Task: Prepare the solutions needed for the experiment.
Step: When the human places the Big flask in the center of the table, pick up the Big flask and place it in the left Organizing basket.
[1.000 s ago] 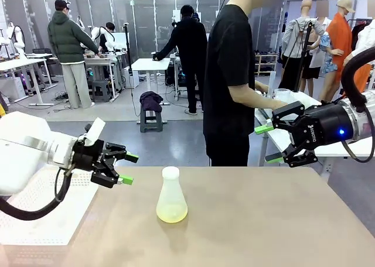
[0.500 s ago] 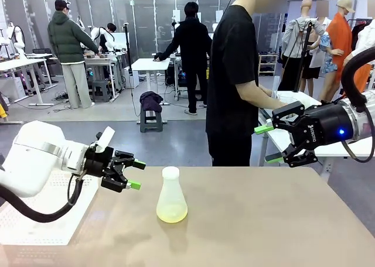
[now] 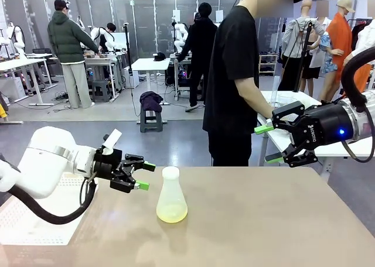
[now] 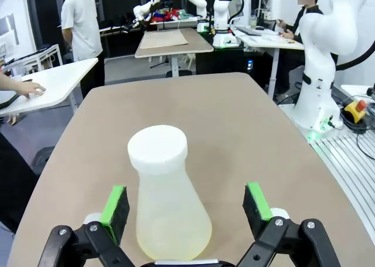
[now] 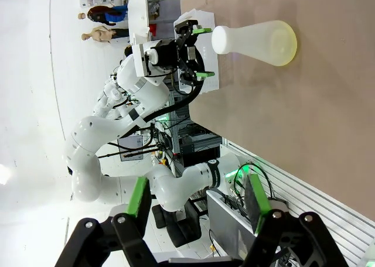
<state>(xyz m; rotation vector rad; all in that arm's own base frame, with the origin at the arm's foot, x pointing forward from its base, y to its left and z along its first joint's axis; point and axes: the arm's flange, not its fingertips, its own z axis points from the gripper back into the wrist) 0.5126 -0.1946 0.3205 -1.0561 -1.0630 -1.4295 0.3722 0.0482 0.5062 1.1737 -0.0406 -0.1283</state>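
A translucent white conical flask (image 3: 171, 196) stands upright near the middle of the table, with a shallow layer of pale yellow-green solution (image 3: 171, 213) at its bottom. My left gripper (image 3: 145, 176) is open just left of the flask's neck, a small gap away. In the left wrist view the flask (image 4: 168, 202) stands close ahead between the open green pads (image 4: 115, 204). My right gripper (image 3: 268, 143) hangs open high at the right, beyond the table's far edge, holding nothing. The right wrist view shows the flask (image 5: 255, 41) far off, lying sideways in the picture.
A person in black (image 3: 231, 85) stands at the far side, turned toward a white side table (image 3: 293, 100). A white perforated mat (image 3: 41, 211) lies at the table's left edge. The brown tabletop (image 3: 263, 220) to the right of the flask is bare.
My left gripper has moved right and slightly down toward the flask, staying open. The right gripper and the flask have not moved. The person shifted a little at the side table.
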